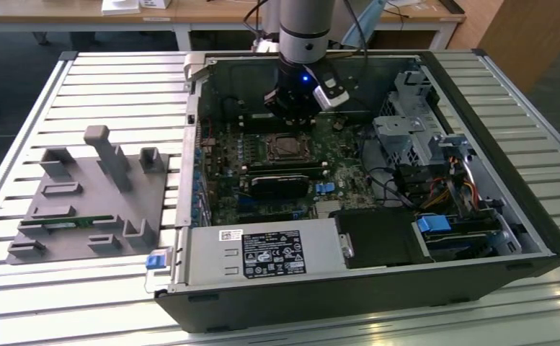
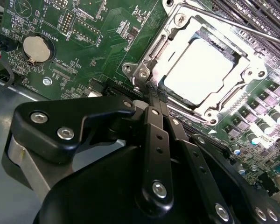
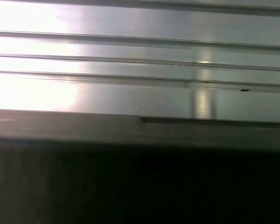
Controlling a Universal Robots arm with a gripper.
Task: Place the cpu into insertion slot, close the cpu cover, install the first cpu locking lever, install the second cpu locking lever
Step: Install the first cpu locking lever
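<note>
cpu under cpu cover, top glare-washed; end effector overlaps cover corner

Room above the insertion slot lies open from overhead. The case walls hem it in, a black module sits just beside it, and the drive cage and cables crowd the exterior view's right.
</note>
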